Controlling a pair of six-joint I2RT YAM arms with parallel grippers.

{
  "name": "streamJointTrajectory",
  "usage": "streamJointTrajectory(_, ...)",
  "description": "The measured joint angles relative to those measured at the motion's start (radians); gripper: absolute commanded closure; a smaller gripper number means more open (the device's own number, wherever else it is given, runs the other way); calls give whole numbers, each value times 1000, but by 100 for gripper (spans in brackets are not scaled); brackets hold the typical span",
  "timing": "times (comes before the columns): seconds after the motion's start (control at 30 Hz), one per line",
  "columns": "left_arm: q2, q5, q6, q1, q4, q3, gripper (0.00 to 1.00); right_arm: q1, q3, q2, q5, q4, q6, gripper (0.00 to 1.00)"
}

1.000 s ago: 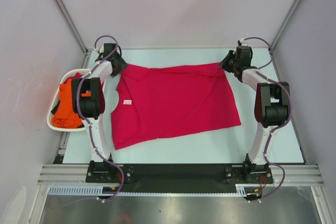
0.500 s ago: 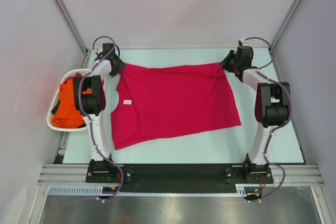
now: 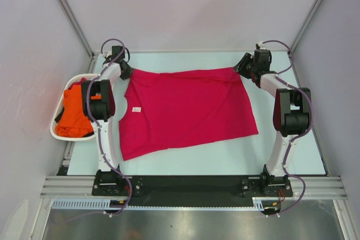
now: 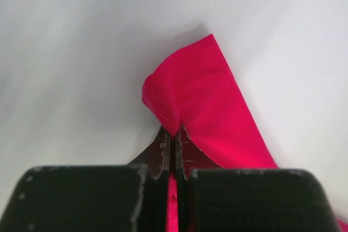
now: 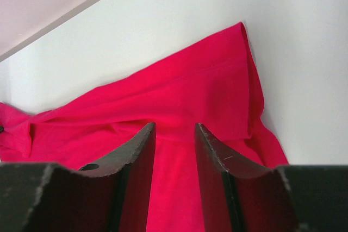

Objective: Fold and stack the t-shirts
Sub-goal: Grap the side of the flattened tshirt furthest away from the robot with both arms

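The crimson t-shirt [image 3: 185, 111] lies spread flat across the middle of the table. My left gripper [image 3: 125, 70] is at its far left corner. In the left wrist view the left gripper [image 4: 175, 134] is shut on a hemmed fold of the crimson t-shirt [image 4: 206, 96]. My right gripper [image 3: 243, 66] sits at the shirt's far right corner. In the right wrist view the right gripper [image 5: 174, 129] stands open, the crimson t-shirt [image 5: 179, 91] lying under and beyond the gap. The orange t-shirt [image 3: 73, 115] is bunched up in the basket.
A white oval basket [image 3: 56, 133] stands at the table's left edge beside the left arm. Grey walls close in the back and both sides. Bare pale table [image 3: 225, 158] shows in front of the shirt.
The left gripper has shut on the shirt's far left corner. The right gripper's fingers have parted over the far right corner. Neither arm has shifted much, and the shirt lies as before.
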Motion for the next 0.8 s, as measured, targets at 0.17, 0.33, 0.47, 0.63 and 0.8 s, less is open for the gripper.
streamJointTrajectory(0.17,-7,-24,8,0,-3,-9,100,0,0,4,1,-17,0,54)
streamJointTrajectory(0.33,-29,-42,13,0,-10,-13,100,7,24,49,16,-55,0,56)
streamJointTrajectory(0.47,-43,-42,19,0,-11,-13,100,13,66,105,41,-102,-2,58)
streamJointTrajectory(0.63,-46,-42,27,0,-10,-19,100,20,68,120,71,-142,-5,59)
streamJointTrajectory(0.8,-46,-43,27,0,-10,-29,100,29,87,121,106,-173,-19,60)
